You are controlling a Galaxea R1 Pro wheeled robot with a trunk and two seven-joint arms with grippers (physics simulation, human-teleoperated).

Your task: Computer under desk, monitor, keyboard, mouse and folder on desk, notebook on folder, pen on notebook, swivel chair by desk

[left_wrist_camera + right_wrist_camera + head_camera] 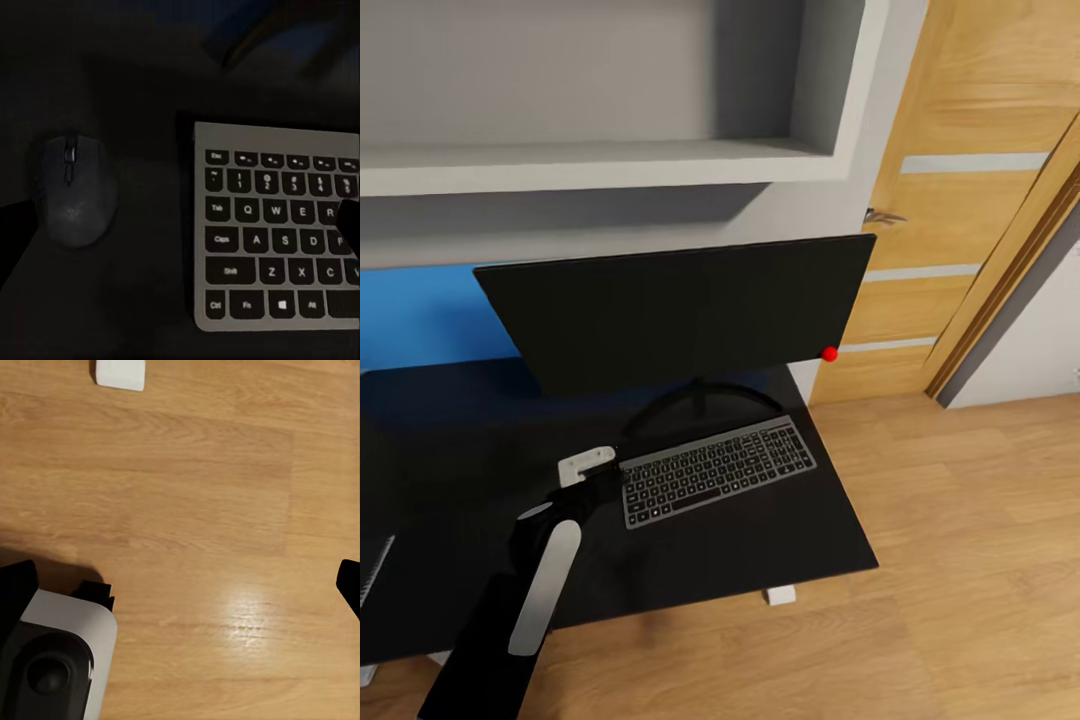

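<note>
Reading Q, W, E, Shift and Ctrl on the keyboard [277,240], the mouse [73,191] lies at its nine o'clock; both grippers' spread cannot be told.

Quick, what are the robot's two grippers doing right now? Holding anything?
Left gripper: over the desk by the keyboard, above the mouse; holding nothing, jaws apparently spread.
Right gripper: above bare wood floor; open or shut cannot be told.
</note>
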